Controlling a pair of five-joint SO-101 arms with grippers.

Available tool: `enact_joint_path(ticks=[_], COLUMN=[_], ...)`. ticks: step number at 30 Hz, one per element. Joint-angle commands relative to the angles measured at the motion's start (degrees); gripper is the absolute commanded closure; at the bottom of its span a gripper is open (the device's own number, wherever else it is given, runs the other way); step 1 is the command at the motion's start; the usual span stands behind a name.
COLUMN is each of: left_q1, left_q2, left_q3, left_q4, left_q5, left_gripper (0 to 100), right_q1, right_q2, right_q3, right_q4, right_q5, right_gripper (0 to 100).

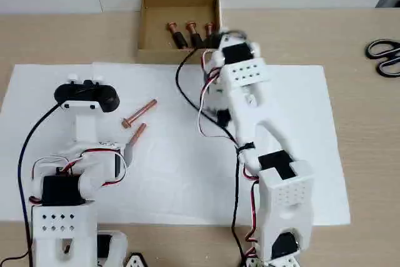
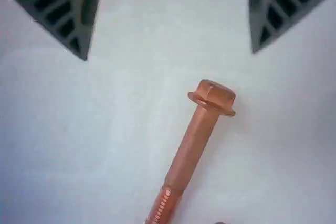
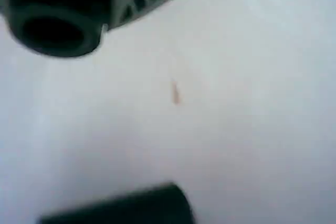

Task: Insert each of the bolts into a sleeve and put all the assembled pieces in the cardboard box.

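A copper bolt [image 2: 197,145] lies on the white paper, its hex head just short of my left gripper [image 2: 170,19], which hovers open with the fingers [image 2: 68,9] wide apart. From above, two loose bolts [image 1: 140,112] [image 1: 136,134] lie right of the left arm [image 1: 87,95]. My right gripper [image 3: 89,14] hangs over the paper, shut on a black sleeve [image 3: 52,30] whose hollow end shows. The right arm [image 1: 244,73] stands just in front of the cardboard box [image 1: 150,26]. Three bolts in sleeves [image 1: 187,34] lie inside it.
A dark rounded object [image 3: 121,208], perhaps another sleeve, lies on the paper below the right gripper. Scissors [image 1: 384,54] rest at the far right on the wooden table. The white paper sheet [image 1: 175,173] stretches between the two arms.
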Motion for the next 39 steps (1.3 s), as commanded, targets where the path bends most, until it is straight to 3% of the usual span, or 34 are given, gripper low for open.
enact_joint_path(ticks=[1, 5, 14, 17, 20, 28, 34, 39], left_q1=[0.1, 0.1, -0.2, -0.2, -0.3, -0.2, -0.1, -0.1], left_q2=[-0.5, -0.5, -0.5, -0.5, -0.5, -0.5, -0.5, -0.5], left_q3=[-0.3, -0.3, -0.3, -0.3, -0.3, -0.3, -0.3, -0.3], left_q4=[-0.3, -0.3, -0.3, -0.3, -0.3, -0.3, -0.3, -0.3], left_q5=[-0.2, -0.2, -0.2, -0.2, -0.2, -0.2, -0.2, -0.2], left_gripper=[81, 81, 81, 81, 81, 81, 81, 81], right_q1=[-0.2, -0.1, 0.2, 0.2, 0.1, -0.1, -0.1, -0.1], right_q2=[-2.6, -0.3, 4.6, 5.7, 6.6, 6.7, 7.1, 7.1], right_q3=[4.0, 5.5, 5.4, 5.3, 5.3, 5.2, 5.2, 5.2], right_q4=[-3.4, -5.8, -8.7, -8.7, -7.5, -4.4, -3.5, -4.0], right_q5=[6.0, 13.8, 15.6, 23.9, 23.9, 23.9, 23.8, 23.9], right_gripper=[98.9, 98.8, 98.4, 98.3, 98.3, 81.6, 82.5, 95.2])
